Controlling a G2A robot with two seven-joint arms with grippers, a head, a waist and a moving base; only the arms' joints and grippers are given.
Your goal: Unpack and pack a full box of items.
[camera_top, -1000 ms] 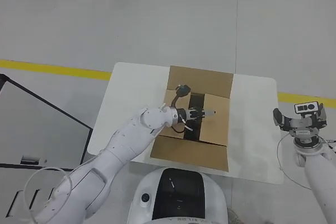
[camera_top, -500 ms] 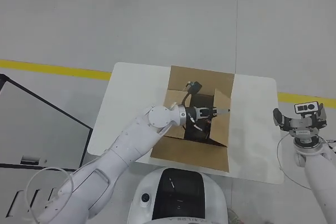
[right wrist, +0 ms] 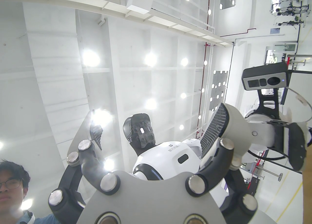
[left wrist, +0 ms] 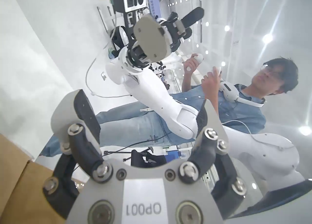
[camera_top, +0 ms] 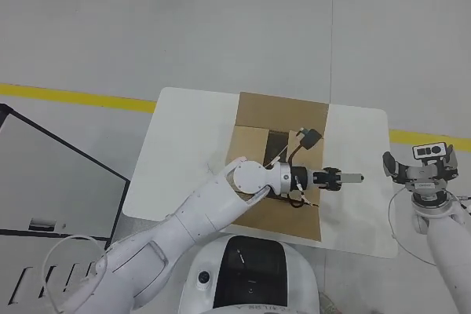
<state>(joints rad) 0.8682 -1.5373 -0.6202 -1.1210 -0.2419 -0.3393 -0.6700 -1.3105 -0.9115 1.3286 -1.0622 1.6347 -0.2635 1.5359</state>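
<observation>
Fingers of the left hand are spread wide, grey with black pads, and nothing is held between them. From above, the left hand hangs at the end of a white arm stretched across a brown cardboard box. Its fingertips reach out past the box's side edge, above the bare top of a white rounded desk. The right hand is also wide open and empty, and it points up toward the ceiling. From above, the right hand sits well apart from the box, out beyond the desk's edge on the robot's right.

The box stands near the middle of the desk. Its far flap and near flap lie folded outward. A dark gap shows between the inner flaps, under and beside the left arm. What lies inside the box cannot be made out.

Judging from this, the task is already underway. The box is partly opened and neither hand has hold of anything. Lifting the items out has not yet begun, and putting them all back in is also left to do.
</observation>
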